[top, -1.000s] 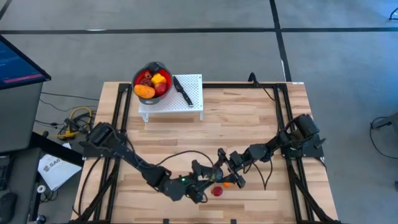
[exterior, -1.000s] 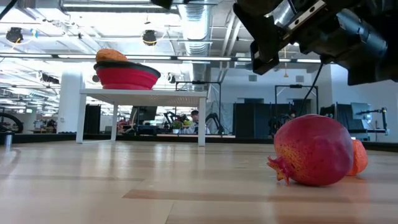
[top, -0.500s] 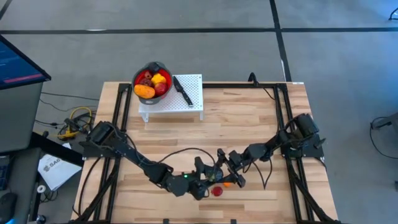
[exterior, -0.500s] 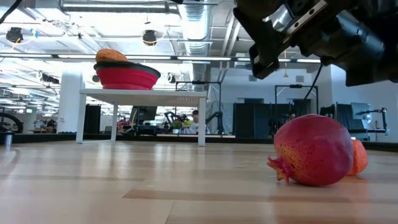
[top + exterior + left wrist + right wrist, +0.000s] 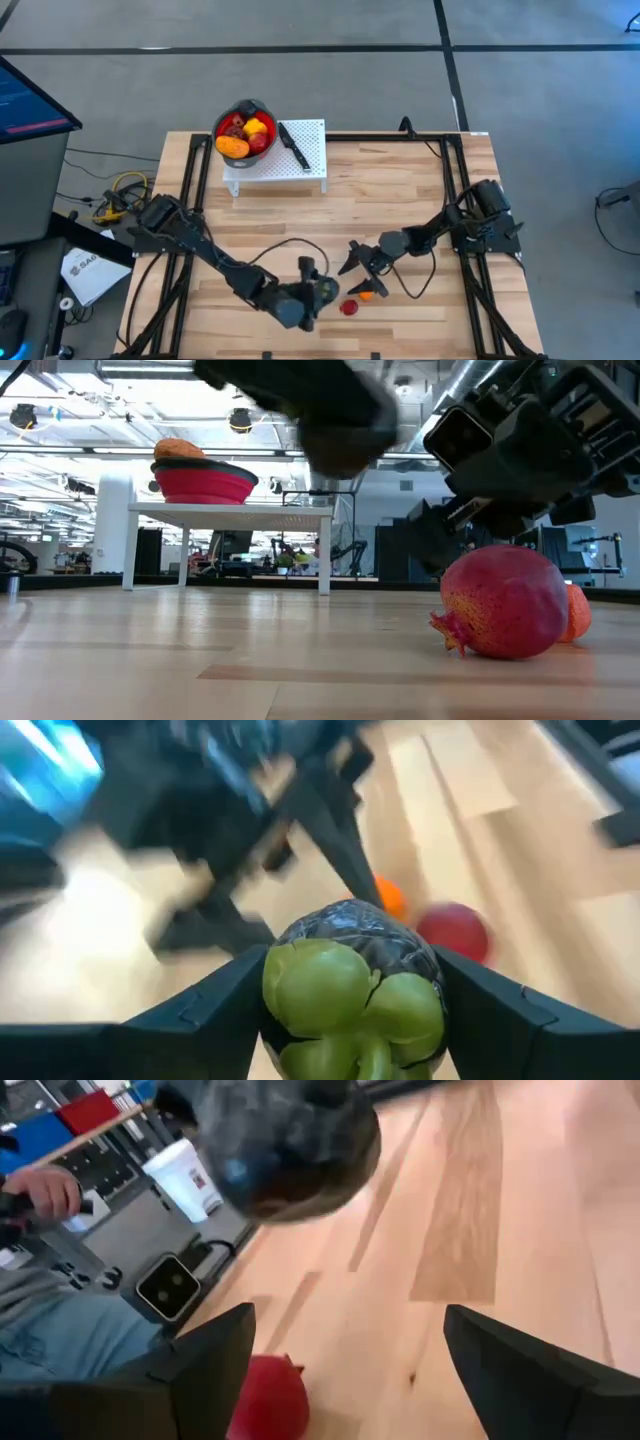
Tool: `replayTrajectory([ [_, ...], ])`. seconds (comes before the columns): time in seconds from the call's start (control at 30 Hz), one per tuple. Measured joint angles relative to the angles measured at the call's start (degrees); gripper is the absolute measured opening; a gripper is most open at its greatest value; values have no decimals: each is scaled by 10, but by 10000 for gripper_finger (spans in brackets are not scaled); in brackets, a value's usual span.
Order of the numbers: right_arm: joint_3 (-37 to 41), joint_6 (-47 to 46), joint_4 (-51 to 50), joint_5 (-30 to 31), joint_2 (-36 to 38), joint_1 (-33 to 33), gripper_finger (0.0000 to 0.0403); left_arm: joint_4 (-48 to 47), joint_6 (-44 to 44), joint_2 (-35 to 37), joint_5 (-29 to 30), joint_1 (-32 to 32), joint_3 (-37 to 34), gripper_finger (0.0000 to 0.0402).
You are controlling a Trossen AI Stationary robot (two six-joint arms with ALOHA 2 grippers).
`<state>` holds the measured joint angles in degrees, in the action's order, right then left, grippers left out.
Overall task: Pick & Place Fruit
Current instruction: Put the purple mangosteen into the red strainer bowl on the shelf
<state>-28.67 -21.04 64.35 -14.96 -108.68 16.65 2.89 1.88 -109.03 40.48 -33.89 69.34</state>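
Note:
My left gripper (image 5: pixel 318 291) is near the table's near edge and is shut on a black fruit with a green leafy end (image 5: pixel 350 945). The fruit also shows as a dark ball (image 5: pixel 270 1140) in the right wrist view. My right gripper (image 5: pixel 358 262) hangs open just right of it, touching nothing. A red pomegranate-like fruit (image 5: pixel 348 308) and a small orange fruit (image 5: pixel 366 295) lie on the wood below the two grippers; in the low view the orange one (image 5: pixel 576 612) sits behind the red one (image 5: pixel 500 600). Several more fruits fill the red bowl (image 5: pixel 243 104). My left gripper pinches the black fruit between its two fingers (image 5: pixel 220 1005), one on each side of its round body (image 5: pixel 400 945). The green leafy end (image 5: pixel 340 1000) faces back toward the wrist. The fruit is lifted clear of the table.
The red bowl with a grey rim stands on a white perforated stand (image 5: pixel 300 165) at the table's far edge, with a black-handled knife (image 5: pixel 293 145) beside it. A person's hand (image 5: pixel 40 1190) shows beyond the near edge. Bare wood spans the middle of the table.
My left gripper has drawn a little away from the red fruit toward the table's left and now shows, blurred, high in the low view with the dark fruit. My right gripper has turned and come lower in that view. The red and orange fruits have stayed put.

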Motion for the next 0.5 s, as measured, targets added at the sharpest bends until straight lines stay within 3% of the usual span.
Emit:
replayTrajectory([
  [0.13,0,0,-2,0,0,2,318,-144,191,54,-50,4,0,249],
  [0.23,0,0,8,0,0,2,316,-239,280,120,-53,11,0,248],
  [0.37,0,0,18,0,0,2,315,-369,360,212,-65,49,29,245],
  [0.5,-3,3,21,0,0,2,315,-524,367,268,-65,123,81,245],
])
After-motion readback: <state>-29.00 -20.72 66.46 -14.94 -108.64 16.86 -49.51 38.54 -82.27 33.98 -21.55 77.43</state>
